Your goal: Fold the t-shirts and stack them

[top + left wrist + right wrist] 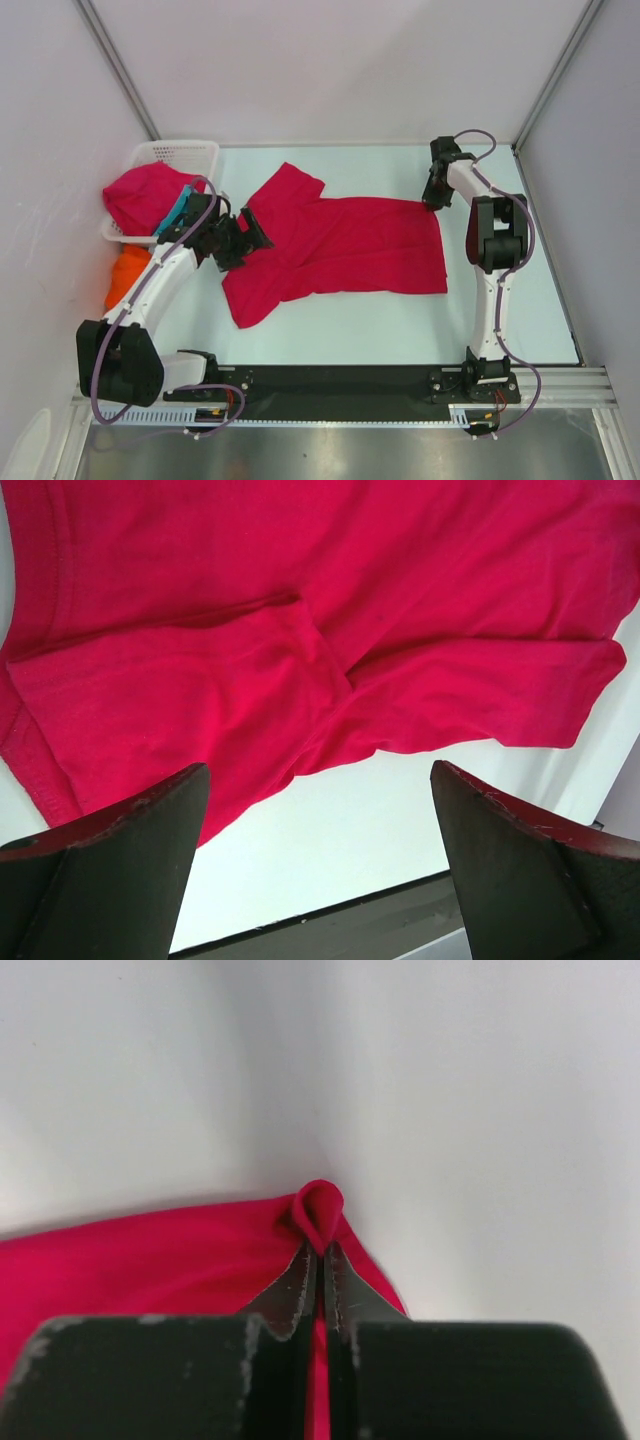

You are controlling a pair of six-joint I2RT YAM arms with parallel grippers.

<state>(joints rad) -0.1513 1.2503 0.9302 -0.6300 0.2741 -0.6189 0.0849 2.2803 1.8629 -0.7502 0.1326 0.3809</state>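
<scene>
A crimson-red t-shirt (345, 245) lies spread across the middle of the table, sleeves to the left. My right gripper (434, 202) is shut on its far right corner; the wrist view shows a small loop of red cloth (321, 1208) pinched between the jaws. My left gripper (243, 240) is open and empty, hovering over the shirt's left sleeve area; its wrist view shows the red cloth (300, 630) beyond the spread fingers (120, 870). A second crimson-red t-shirt (143, 193) is heaped on the basket. A teal t-shirt (178, 212) peeks out under it. A bright orange t-shirt (127, 272) lies beside the basket.
A white lattice basket (180, 155) stands at the far left corner against the left wall. White walls and metal posts enclose the table. A black strip (330, 378) runs along the near edge between the arm bases.
</scene>
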